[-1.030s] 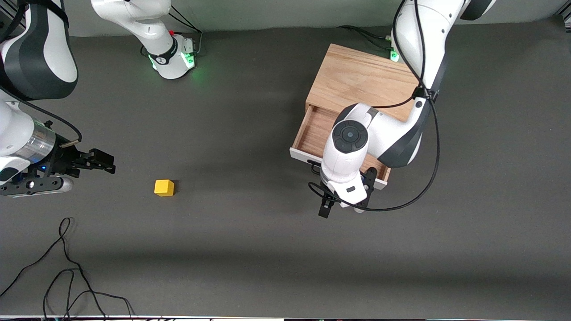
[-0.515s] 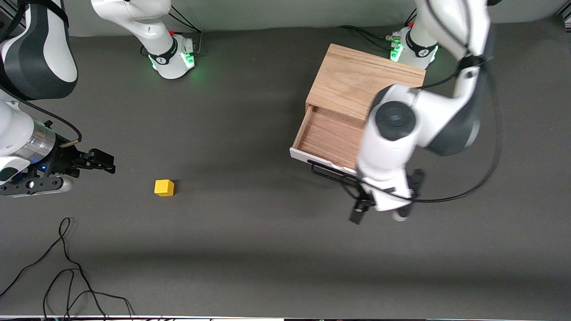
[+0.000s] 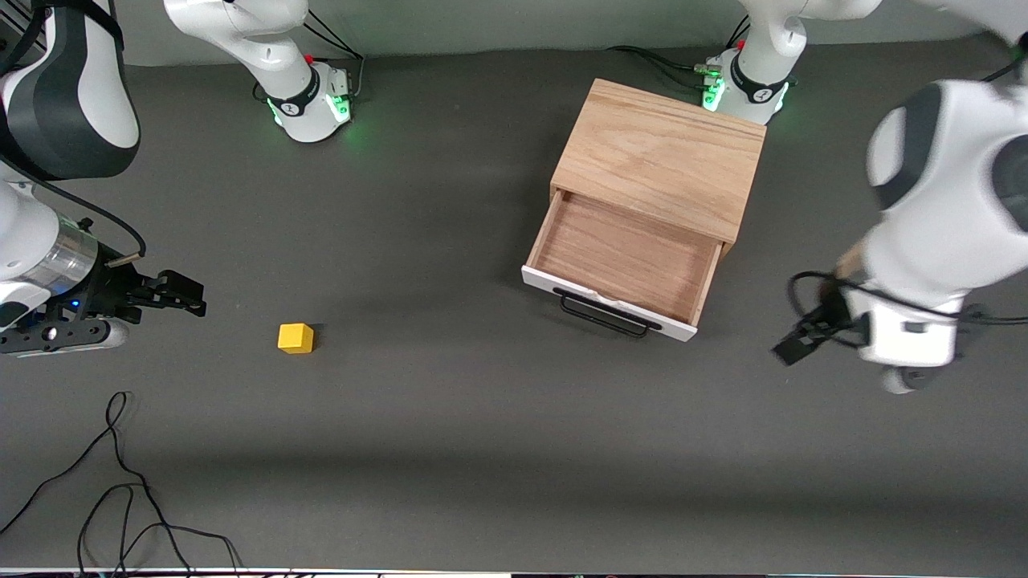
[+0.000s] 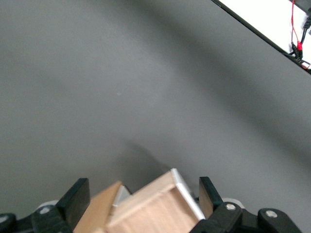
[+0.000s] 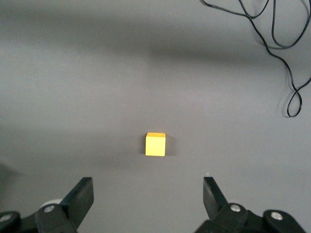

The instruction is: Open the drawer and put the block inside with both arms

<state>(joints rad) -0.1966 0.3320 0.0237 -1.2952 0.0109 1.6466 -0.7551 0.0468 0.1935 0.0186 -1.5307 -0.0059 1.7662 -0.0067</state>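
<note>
Drawer (image 3: 622,261) stands pulled open from the box (image 3: 662,156), nothing inside. Block (image 3: 295,338) rests on the worktop (image 3: 450,417), well apart, toward the right arm's end. Right gripper (image 3: 189,293): fingers open, holding nothing, near the block. Left gripper (image 3: 803,341): fingers open, holding nothing, over bare worktop beside the drawer.

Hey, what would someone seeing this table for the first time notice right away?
The drawer stands pulled open and empty, toward the left arm's end of the table. The block sits alone on the mat toward the right arm's end, near the open right gripper.
</note>
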